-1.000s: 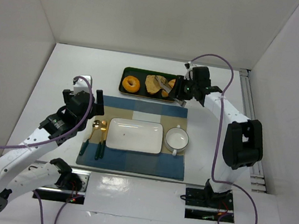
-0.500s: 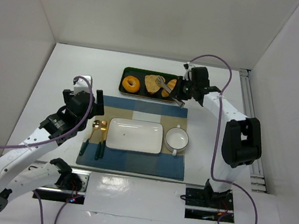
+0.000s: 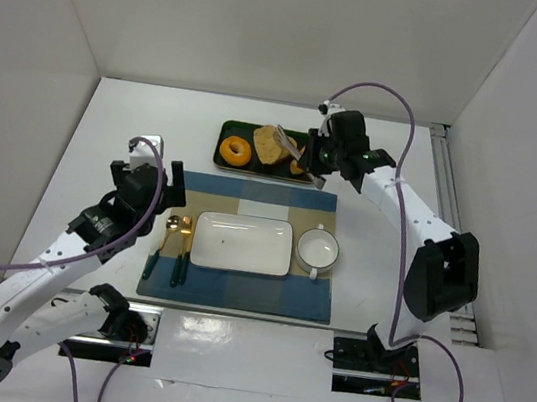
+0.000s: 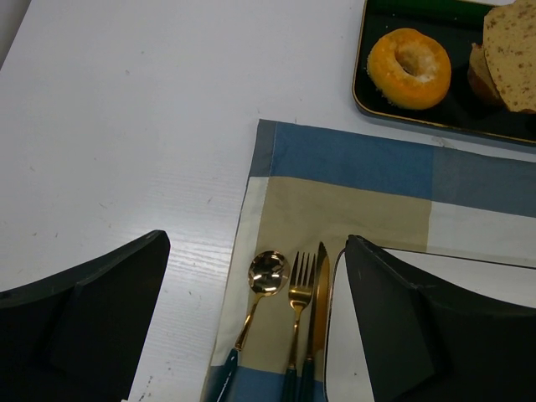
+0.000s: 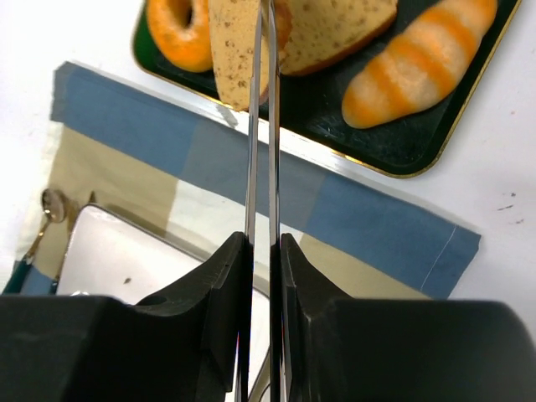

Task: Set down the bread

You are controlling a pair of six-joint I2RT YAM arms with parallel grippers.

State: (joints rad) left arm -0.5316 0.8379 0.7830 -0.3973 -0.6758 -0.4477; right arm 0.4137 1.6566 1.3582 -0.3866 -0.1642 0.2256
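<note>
White desk, white walls all round. I see the bread [image 5: 237, 52] pinched between the two thin blades of metal tongs [image 5: 261, 142], and the right gripper [image 5: 261, 251] is clenched on those tongs. The slice hangs tilted up on edge over the dark tray [image 3: 219, 153], which sits mid-desk toward the far edge.

The right wrist view gives me what the top view can't: both blades on the slice, its speckled face, and its lower edge showing past the tray's near rim. The paler slice [image 5: 335, 25] and the striped roll [image 5: 423, 63] lie flat in the tray, with the donut [image 5: 174, 29] just beside the held slice.

The top view gives me the layout. The placemat [image 3: 234, 297] lies toward the near edge. On it are the white plate [image 3: 242, 244], the bowl [image 3: 319, 250] at the plate's right, and the cutlery at its left.

The left gripper [image 4: 257, 243] is spread wide with nothing in it, above the mat's left edge. Only its wrist view separates the spoon [image 4: 266, 273], fork [image 4: 300, 289] and knife [image 4: 319, 293]. It also catches a slice at its right border; I can't tell which one.
</note>
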